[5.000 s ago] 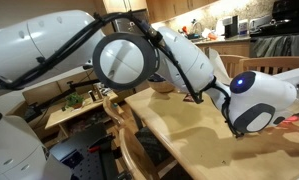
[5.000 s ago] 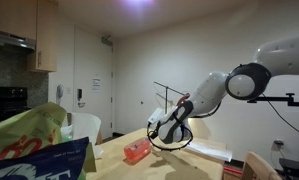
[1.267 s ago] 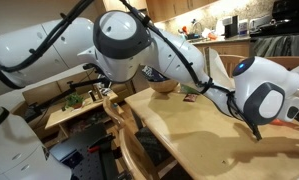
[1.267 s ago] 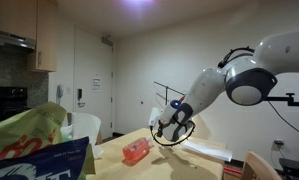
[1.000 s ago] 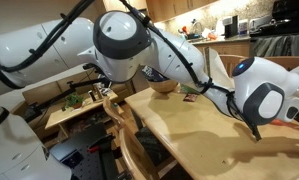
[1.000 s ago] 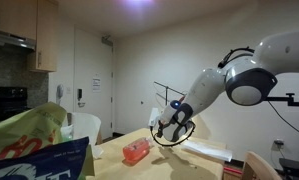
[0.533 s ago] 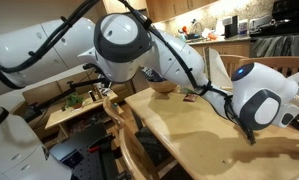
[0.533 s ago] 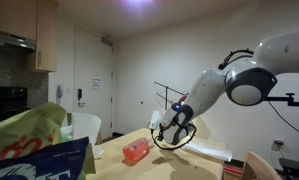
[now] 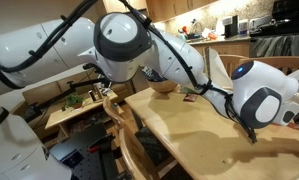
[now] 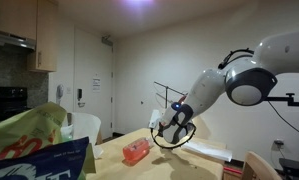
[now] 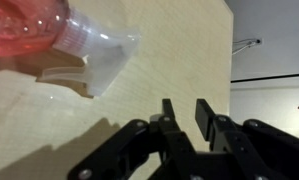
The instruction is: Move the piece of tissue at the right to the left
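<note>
Overall light: I see dim, warm indoor light in both exterior views.
Source: a ceiling lamp (image 10: 137, 3) blows out into purple-white glare.
Shadows: the gripper (image 11: 185, 112) throws a soft dark shadow on the table (image 11: 179, 50) in my wrist view.
Foreground blur: bag (image 10: 34, 140) out of focus; arm (image 9: 119, 45) soft, bulged by the lens.
Sharpness: grainy, low detail throughout.

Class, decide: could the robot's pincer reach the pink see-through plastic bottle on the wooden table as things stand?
Probably yes: in the wrist view only bare wooden table lies between the pincer and the pink see-through plastic bottle, so the way looks free.
</note>
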You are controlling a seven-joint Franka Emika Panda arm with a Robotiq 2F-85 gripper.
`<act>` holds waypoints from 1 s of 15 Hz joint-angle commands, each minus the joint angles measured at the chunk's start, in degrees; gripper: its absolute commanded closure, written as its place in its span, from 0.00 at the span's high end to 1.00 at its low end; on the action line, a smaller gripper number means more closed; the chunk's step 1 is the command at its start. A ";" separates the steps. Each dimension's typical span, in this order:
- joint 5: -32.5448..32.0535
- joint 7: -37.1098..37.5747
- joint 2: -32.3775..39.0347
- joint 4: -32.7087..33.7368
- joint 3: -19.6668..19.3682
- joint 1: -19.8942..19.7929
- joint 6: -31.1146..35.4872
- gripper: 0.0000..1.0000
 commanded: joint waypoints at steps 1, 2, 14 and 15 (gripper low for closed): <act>-0.78 -0.91 -0.52 2.33 4.83 -2.24 3.29 0.02; -1.51 -1.39 -0.61 3.09 6.93 -3.12 4.74 0.00; -8.81 -21.79 -1.28 10.22 35.54 -15.09 8.97 0.00; -6.44 -22.55 -2.45 8.31 33.12 -14.08 9.46 0.00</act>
